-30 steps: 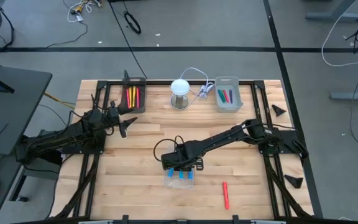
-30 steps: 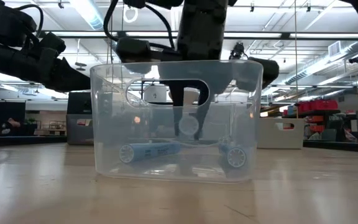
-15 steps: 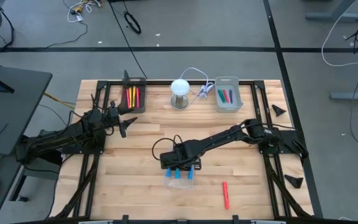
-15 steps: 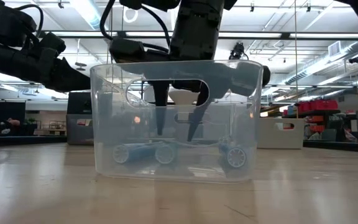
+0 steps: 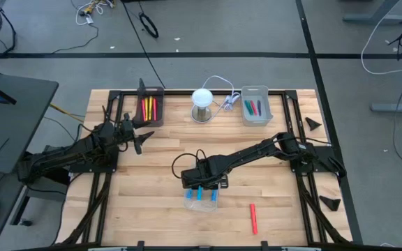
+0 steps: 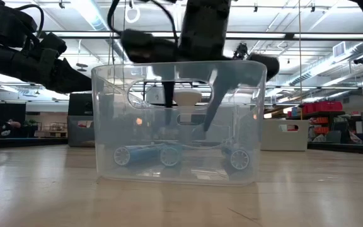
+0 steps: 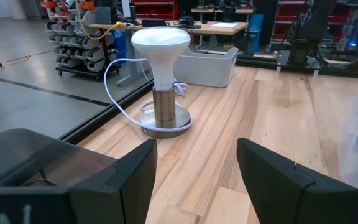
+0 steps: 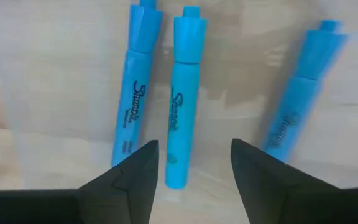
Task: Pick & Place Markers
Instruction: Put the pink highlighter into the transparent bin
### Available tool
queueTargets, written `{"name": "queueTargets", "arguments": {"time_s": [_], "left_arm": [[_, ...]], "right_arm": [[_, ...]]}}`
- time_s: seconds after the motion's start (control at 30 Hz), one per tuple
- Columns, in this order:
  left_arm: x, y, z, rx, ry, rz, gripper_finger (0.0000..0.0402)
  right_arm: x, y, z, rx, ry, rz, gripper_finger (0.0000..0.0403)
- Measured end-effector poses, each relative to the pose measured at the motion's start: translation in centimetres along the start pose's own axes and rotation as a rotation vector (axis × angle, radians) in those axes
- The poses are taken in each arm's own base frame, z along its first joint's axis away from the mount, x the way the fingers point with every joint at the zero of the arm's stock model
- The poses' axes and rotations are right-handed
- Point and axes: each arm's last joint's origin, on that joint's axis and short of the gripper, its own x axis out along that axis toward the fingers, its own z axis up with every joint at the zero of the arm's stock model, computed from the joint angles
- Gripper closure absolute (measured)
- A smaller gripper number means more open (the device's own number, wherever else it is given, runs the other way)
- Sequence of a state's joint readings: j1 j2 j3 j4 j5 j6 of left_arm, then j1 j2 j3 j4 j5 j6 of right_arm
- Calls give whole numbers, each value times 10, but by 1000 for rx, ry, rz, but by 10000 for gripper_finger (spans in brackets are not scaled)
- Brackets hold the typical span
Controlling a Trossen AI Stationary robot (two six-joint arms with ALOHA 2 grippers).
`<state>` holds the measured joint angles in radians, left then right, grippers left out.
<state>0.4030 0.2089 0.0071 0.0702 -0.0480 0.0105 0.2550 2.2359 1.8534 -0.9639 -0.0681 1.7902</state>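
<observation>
**A:** What lies nearest the front edge of the table?

**B:** A single red marker [image 5: 252,218] lies alone on the wood. Its long axis runs roughly front to back. Just beside it, toward the left arm's side, sits a clear tray [image 5: 201,200] holding three blue markers [image 8: 182,93] lying roughly parallel.

**A:** Where is the right gripper?

**B:** The right gripper [image 5: 202,184] hangs directly above that clear tray, fingers spread wide and holding nothing. The red marker lies toward the front edge and out to the right arm's own side, so this arm is by far the nearer one.

**A:** And the left arm?

**B:** The left gripper [image 5: 139,139] waits well apart, farther back, fingers parted and empty.

**A:** What is at the back?

**B:** A black tray [image 5: 149,108] with red and yellow markers, a lamp [image 5: 202,103], and a grey tray [image 5: 255,106] with what seem to be green and red markers; they are small from above.
</observation>
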Motion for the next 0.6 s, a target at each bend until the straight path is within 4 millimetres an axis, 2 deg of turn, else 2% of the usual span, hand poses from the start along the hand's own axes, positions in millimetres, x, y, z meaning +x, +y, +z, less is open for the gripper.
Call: {"name": "queueTargets", "arguments": {"time_s": [0.27, 0.6], "left_arm": [[0, 0, 0, 0, 0, 0, 172], [0, 0, 0, 0, 0, 0, 172]], "right_arm": [[-33, -8, 0, -37, -52, 2, 213], [-74, -13, 1, -426, -115, 64, 213]]}}
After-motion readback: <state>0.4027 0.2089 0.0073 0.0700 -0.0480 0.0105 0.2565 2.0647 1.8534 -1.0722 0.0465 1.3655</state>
